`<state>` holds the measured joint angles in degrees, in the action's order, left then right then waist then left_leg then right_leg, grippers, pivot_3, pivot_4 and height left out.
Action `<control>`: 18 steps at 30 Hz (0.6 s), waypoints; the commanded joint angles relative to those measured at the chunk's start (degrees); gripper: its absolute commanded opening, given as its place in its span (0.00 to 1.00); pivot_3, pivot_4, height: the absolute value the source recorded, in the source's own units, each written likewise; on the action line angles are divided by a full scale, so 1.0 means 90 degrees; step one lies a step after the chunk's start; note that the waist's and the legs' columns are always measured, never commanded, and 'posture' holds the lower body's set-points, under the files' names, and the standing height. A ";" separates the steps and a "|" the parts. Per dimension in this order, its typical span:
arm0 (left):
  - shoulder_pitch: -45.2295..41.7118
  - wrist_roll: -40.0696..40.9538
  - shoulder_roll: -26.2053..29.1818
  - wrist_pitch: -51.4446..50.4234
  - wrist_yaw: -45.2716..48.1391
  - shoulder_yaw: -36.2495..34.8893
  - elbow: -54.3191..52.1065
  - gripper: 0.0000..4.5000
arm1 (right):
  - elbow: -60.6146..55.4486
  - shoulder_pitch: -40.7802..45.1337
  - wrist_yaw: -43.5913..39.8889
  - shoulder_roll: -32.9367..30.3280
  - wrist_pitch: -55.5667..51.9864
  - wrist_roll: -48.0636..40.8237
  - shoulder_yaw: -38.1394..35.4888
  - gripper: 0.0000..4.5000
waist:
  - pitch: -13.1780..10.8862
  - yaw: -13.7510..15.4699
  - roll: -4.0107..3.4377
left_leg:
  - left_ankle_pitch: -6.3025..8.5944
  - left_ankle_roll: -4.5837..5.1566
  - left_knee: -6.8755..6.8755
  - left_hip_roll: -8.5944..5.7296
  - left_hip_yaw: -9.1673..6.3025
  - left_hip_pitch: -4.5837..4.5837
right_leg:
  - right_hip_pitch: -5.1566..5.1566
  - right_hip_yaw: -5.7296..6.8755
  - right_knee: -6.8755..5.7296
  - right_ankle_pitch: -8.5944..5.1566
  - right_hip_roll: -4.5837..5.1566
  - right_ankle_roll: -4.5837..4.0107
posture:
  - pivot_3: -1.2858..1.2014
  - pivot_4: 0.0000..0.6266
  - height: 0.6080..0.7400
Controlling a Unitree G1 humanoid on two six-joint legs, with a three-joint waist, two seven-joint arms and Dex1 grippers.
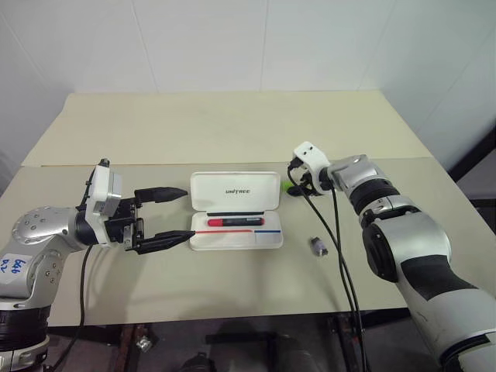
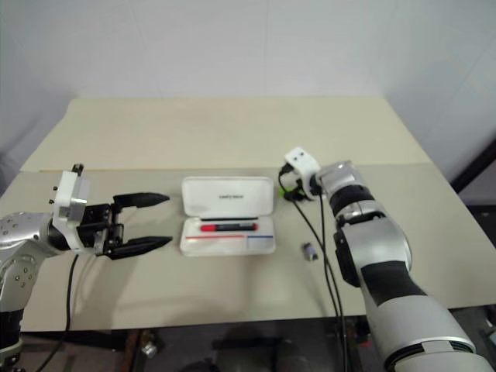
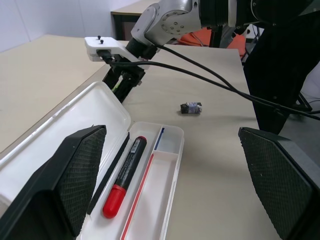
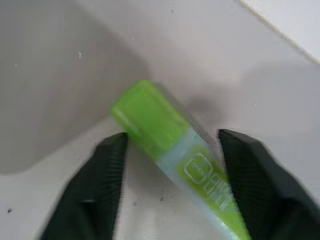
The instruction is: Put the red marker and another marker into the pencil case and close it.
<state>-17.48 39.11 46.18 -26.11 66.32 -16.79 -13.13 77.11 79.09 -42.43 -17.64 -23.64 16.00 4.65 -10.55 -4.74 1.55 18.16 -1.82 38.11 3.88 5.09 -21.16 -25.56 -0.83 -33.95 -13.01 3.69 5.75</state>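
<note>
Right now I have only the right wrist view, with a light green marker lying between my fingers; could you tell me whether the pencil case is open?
Observer: Yes, the pencil case is open, its lid swung back away from the robot.
Operator: Thank you. Is the red marker inside it?
Observer: It is. The red marker lies lengthwise in the tray, next to the hinge.
Operator: And where is the left gripper, please?
Observer: The left gripper is at the case's left end, fingers wide open and holding nothing.
</note>
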 commanded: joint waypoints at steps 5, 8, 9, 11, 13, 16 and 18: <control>-0.0137 0.0105 0.0050 0.0077 -0.0001 -0.0036 -0.0132 1.00 | 0.0170 -0.0137 0.0169 0.0013 -0.0093 -0.0021 -0.0088 0.24 | 0.0001 -0.0022 0.0001 | 0.0001 0.0001 -0.0002 0.0000 0.0002 -0.0001 | 0.0000 -0.0001 0.0006 0.0000 0.0000 0.0000 | 0.52 0.24 1.00; -0.0148 0.0103 0.0044 0.0082 0.0002 -0.0034 -0.0123 1.00 | 0.0168 -0.0131 0.0133 0.0022 -0.0080 -0.0017 -0.0075 0.24 | 0.0001 -0.0022 0.0001 | 0.0001 0.0001 -0.0002 0.0000 0.0002 -0.0001 | 0.0000 -0.0001 0.0004 0.0000 0.0000 0.0000 | 0.52 0.24 1.00; -0.0153 0.0104 0.0045 0.0084 0.0008 -0.0033 -0.0116 1.00 | 0.0166 -0.0127 0.0122 0.0026 -0.0067 -0.0015 -0.0069 0.24 | 0.0001 -0.0022 0.0001 | 0.0001 0.0001 -0.0002 0.0000 0.0002 -0.0001 | 0.0000 -0.0001 0.0004 0.0000 0.0000 0.0000 | 0.52 0.24 1.00; -0.0168 0.0101 0.0045 0.0090 0.0016 -0.0029 -0.0096 1.00 | 0.0157 -0.0113 0.0059 0.0029 0.0017 -0.0011 -0.0056 0.24 | 0.0000 -0.0023 0.0001 | 0.0001 0.0001 -0.0002 0.0000 0.0002 -0.0001 | 0.0000 -0.0001 0.0003 0.0000 0.0000 0.0000 | 0.52 0.24 1.00; -0.0181 0.0100 0.0046 0.0094 0.0027 -0.0026 -0.0082 1.00 | 0.0148 -0.0085 0.0002 0.0021 0.0111 0.0001 -0.0036 0.24 | 0.0000 -0.0024 0.0001 | 0.0001 0.0001 -0.0002 0.0000 0.0002 -0.0001 | 0.0000 -0.0001 0.0004 0.0000 0.0000 0.0000 | 0.52 0.24 1.00; -0.0199 0.0088 0.0038 0.0104 0.0042 -0.0007 -0.0056 1.00 | 0.0135 -0.0059 0.0070 0.0018 0.0275 -0.0026 -0.0075 0.24 | 0.0000 -0.0025 0.0001 | 0.0001 0.0001 -0.0002 0.0000 0.0002 -0.0002 | 0.0000 -0.0001 0.0005 0.0000 0.0000 0.0000 | 0.52 0.24 1.00; -0.0218 0.0080 0.0027 0.0109 0.0047 0.0013 -0.0044 1.00 | 0.0136 -0.0059 0.0151 0.0020 0.0332 -0.0073 -0.0135 0.24 | 0.0000 -0.0025 0.0001 | 0.0001 0.0001 -0.0002 0.0000 0.0002 -0.0001 | 0.0000 -0.0001 0.0005 0.0000 0.0000 0.0000 | 0.52 0.24 1.00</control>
<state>-18.59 39.11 46.18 -26.07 66.43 -16.63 -12.83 78.07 78.85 -42.07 -17.43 -21.25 15.49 3.83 -10.55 -4.97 1.55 18.16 -1.82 38.09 3.88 5.11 -21.17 -25.56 -0.84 -33.91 -13.01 3.69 5.76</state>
